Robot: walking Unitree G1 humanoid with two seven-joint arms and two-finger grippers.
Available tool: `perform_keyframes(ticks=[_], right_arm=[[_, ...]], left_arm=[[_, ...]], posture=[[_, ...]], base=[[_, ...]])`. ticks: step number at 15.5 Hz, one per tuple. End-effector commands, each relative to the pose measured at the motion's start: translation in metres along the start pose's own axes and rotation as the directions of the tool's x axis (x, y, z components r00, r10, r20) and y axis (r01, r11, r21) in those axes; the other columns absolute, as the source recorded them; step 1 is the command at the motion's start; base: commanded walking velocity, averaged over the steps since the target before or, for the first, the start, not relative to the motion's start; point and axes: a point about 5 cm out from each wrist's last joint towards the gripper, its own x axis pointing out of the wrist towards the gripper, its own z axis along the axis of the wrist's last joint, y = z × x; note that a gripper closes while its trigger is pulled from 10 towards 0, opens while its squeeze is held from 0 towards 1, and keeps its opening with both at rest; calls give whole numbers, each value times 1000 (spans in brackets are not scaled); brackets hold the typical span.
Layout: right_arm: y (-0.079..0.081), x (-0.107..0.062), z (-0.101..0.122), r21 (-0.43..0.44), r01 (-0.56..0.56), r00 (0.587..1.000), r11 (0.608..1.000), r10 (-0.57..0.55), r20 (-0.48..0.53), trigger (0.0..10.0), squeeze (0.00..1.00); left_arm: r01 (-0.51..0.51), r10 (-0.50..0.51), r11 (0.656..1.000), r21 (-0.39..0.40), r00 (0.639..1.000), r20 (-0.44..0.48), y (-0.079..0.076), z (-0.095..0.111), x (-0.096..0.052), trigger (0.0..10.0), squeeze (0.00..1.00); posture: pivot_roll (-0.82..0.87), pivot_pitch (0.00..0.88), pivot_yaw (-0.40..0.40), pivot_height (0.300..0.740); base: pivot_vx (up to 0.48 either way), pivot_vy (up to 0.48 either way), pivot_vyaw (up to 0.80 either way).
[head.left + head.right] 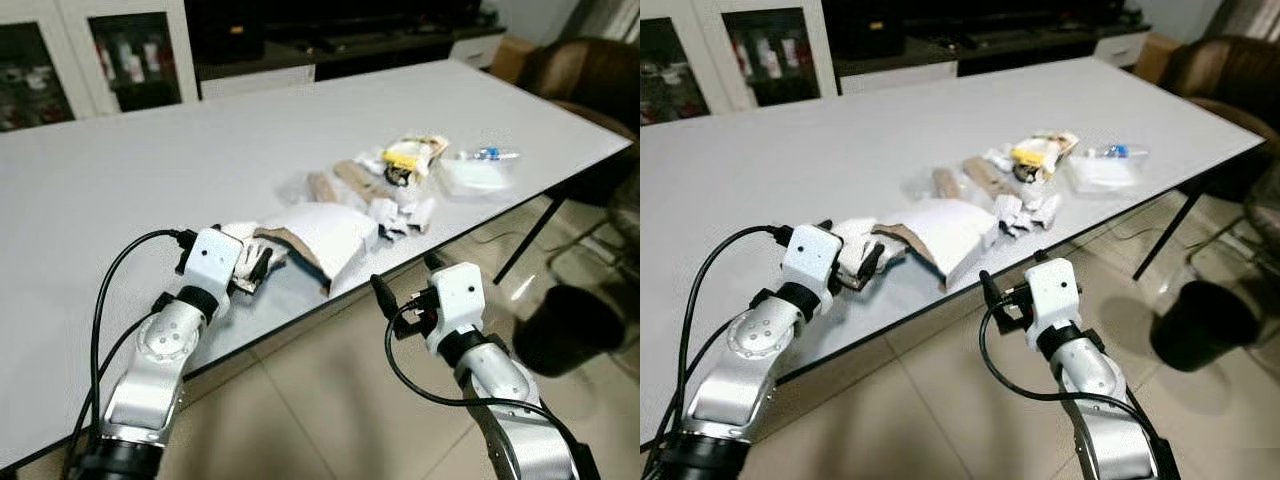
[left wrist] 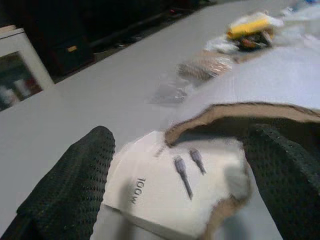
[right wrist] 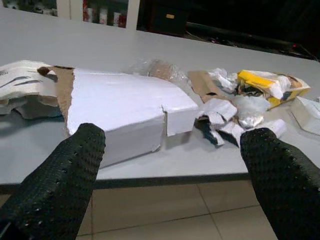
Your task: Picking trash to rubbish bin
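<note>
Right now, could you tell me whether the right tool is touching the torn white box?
Apart. In the right wrist view, the right tool hangs open just off the table edge, short of the white box.

L gripper (image 1: 255, 268), R gripper (image 1: 405, 290): fingers spread.

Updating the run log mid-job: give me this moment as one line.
left gripper: open, around torn white box piece on table | right gripper: open, off table edge | bin: floor, right
</note>
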Motion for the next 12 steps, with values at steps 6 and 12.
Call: perform_keyframes(ticks=[6, 12], right_arm=[[18, -3, 4, -7, -211, 977, 977, 211, -37, 10000, 0], [30, -5, 4, -9, -371, 926, 929, 369, -81, 10000, 0]], left_arm=[[197, -188, 971, 137, 979, -73, -18, -8, 20, 10000, 1000], [46, -15, 982, 183, 986, -165, -2, -27, 36, 10000, 0]], posture=[[-109, 0, -49, 740], [-123, 0, -68, 740]], base=[[0, 0, 0], [0, 0, 0]])
